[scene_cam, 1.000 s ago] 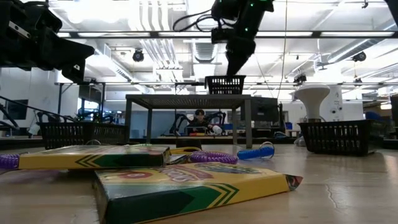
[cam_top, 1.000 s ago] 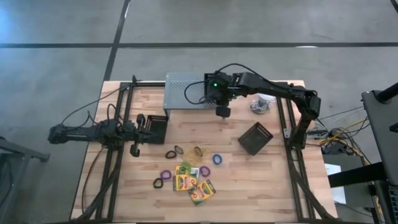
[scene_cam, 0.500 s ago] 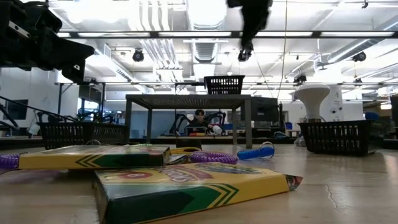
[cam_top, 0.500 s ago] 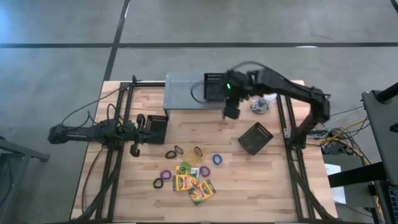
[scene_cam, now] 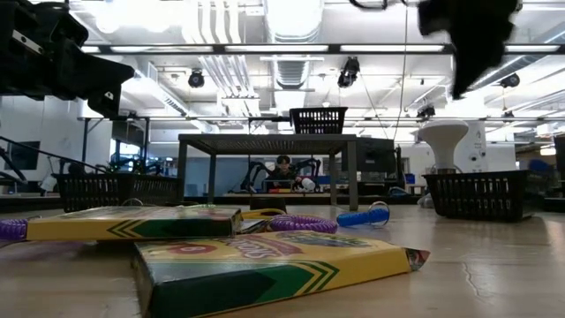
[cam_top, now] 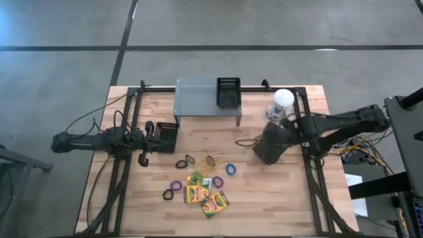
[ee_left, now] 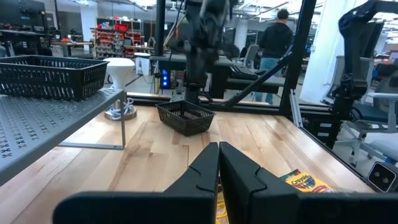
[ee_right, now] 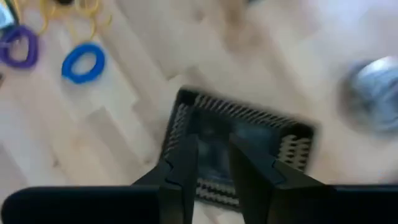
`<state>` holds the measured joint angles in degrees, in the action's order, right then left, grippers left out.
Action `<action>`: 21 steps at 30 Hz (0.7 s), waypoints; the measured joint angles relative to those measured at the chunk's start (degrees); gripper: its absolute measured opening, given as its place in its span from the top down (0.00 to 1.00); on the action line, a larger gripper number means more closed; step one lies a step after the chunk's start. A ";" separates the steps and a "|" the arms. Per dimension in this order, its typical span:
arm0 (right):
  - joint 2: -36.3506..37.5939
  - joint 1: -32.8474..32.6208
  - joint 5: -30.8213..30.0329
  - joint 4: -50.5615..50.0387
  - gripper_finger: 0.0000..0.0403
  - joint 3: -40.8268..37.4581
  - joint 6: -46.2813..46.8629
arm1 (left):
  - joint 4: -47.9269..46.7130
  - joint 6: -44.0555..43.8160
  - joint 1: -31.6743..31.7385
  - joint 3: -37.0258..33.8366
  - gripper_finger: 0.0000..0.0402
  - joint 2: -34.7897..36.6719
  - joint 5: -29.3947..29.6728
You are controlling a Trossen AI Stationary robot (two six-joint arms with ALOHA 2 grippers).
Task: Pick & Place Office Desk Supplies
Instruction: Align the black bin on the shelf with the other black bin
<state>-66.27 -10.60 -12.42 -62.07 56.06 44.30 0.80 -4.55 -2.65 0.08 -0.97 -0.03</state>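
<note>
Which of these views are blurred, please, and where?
Right wrist view: mesh bin and blue loop smeared. Low view: right arm a dark smear, nearest crayon box soft. High view: right gripper blurred. Left wrist view: sharp except for the far arm.

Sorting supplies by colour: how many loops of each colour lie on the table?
Purple loops: 2
Blue loop: 1
Yellow loops: several, in a tangle
Black loops: 4
Total: 7 plus the yellow ones
</note>
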 joint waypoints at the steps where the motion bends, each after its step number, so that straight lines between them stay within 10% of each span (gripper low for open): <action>1: 0.77 -0.80 0.76 2.69 0.75 -2.94 1.37 | 0.01 0.00 0.01 0.00 0.95 0.00 0.01; 21: -12.83 -3.12 -0.53 22.34 0.60 -16.32 4.93 | 0.02 0.01 0.00 0.01 0.95 0.00 0.00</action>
<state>-79.11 -13.72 -12.95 -39.73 39.75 49.23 0.82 -4.54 -2.65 0.09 -0.98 -0.03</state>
